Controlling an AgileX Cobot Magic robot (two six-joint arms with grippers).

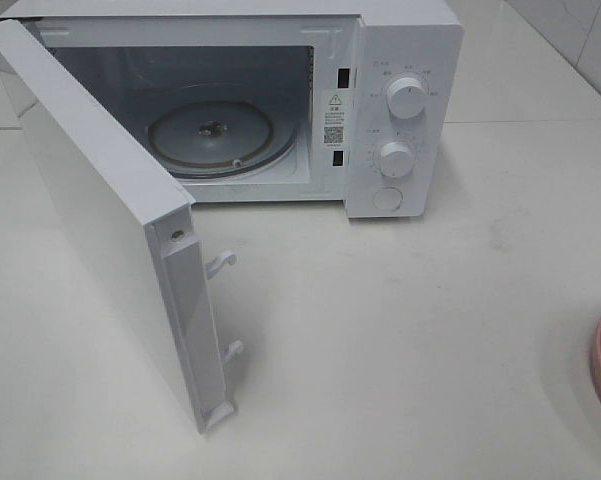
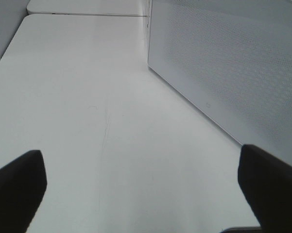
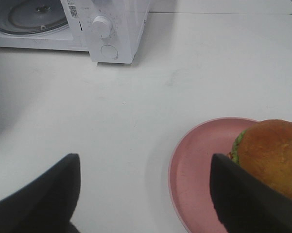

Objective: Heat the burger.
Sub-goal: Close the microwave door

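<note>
The burger [image 3: 274,158] sits on the pink plate [image 3: 199,165], apart from the open microwave [image 1: 400,110]; your right hand [image 3: 146,194], spread wide and empty, hovers beside it. Straddle the bun squarely, squeeze gently, and keep the gaping, empty left hand [image 2: 141,187] clear of the door [image 1: 100,220].

One microwave [image 1: 280,100] is standing open, showing two knobs [image 1: 408,97] and one glass turntable [image 1: 220,135]; one burger [image 3: 272,158] is sitting on one pink plate [image 3: 194,165].

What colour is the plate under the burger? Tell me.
Pink. The plate shows best in the right wrist view, with the burger on it.
</note>
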